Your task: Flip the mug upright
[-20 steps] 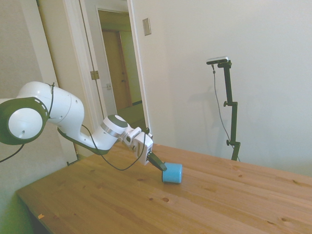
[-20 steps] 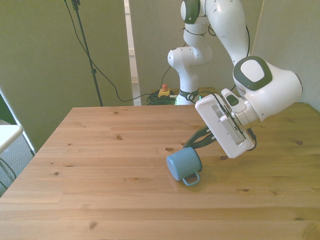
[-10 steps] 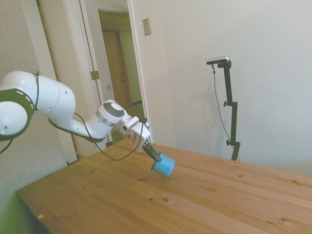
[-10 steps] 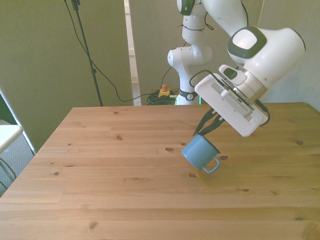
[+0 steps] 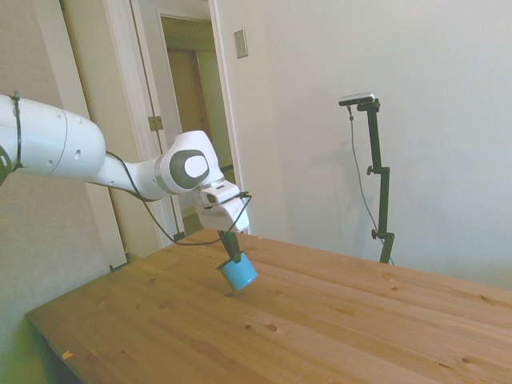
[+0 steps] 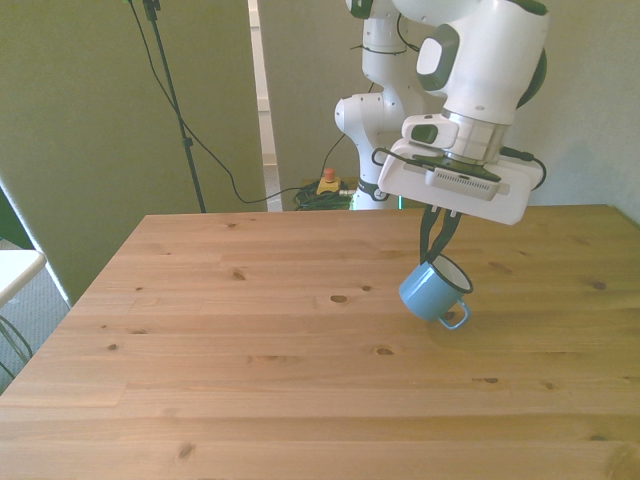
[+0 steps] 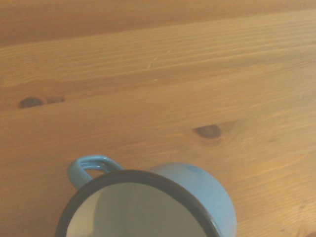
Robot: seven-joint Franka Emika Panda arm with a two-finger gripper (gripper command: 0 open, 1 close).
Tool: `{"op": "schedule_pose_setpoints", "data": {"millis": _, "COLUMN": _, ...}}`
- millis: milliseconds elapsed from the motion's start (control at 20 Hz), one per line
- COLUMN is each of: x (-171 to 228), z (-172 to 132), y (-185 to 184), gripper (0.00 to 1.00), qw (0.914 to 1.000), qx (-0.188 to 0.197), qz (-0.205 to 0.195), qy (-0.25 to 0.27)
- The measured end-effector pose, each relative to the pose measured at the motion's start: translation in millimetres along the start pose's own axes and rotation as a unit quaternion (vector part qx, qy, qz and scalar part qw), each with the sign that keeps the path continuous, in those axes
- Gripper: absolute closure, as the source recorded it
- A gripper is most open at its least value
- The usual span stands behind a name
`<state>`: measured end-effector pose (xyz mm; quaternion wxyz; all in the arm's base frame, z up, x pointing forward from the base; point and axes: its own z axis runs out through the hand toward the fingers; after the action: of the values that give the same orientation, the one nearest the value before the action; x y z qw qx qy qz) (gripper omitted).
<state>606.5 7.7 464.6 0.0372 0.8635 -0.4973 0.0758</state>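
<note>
Wrist view, closest: mug (image 7: 163, 202) from above and slightly to one side. Dark rim, pale inside, light-blue outer wall. Handle (image 7: 91, 165) loops out from the wall just under the rim. Below it, bare table (image 7: 148, 89) boards with two dark knots.

Front view: mug (image 6: 432, 290) hangs tilted above the table (image 6: 250, 340), mouth up and leaning toward the front view's right, base down toward the front view's left. Handle (image 6: 455, 318) sticks out low on the near side. Whether the base touches the wood or hangs just clear, cannot tell; the lowest edge looks very near the boards. Mug sits right of centre, over the middle boards, well away from every table edge.

Gripper (image 6: 441, 238) comes down from above, dark fingers (image 6: 432, 232) nearly vertical and drawn close together, pinching the mug's rim at its upper far side. Nothing else in its grasp. White gripper body sits tilted above the fingers, right end lower, wrist joint leaning to the right over it.

Side view: mug (image 5: 238, 273) low over the table (image 5: 336, 320), tilted, hanging from the gripper (image 5: 233, 253). Fingers point down into the rim. Arm (image 5: 120, 172) reaches in from the left at about door-hinge height, forearm roughly level, wrist bent down.

Farther back: an open doorway (image 5: 192, 120) behind the arm, plain wall (image 5: 416, 96) beyond the table.
</note>
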Motion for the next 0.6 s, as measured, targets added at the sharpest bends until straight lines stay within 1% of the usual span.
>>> {"op": "schedule_pose_setpoints", "data": {"millis": 150, "x": 4, "z": 6, "y": 7, "gripper": 1.0, "qw": 0.9989, "qx": 0.015, "qz": -0.01, "qy": -0.044}}
{"op": "schedule_pose_setpoints", "data": {"millis": 350, "x": 3, "z": 22, "y": 11, "gripper": 1.0, "qw": 0.9973, "qx": 0.013, "qz": -0.012, "qy": -0.071}}
{"op": "schedule_pose_setpoints", "data": {"millis": 600, "x": 9, "z": 48, "y": 15, "gripper": 1.0, "qw": 0.9956, "qx": 0.002, "qz": -0.003, "qy": -0.093}}
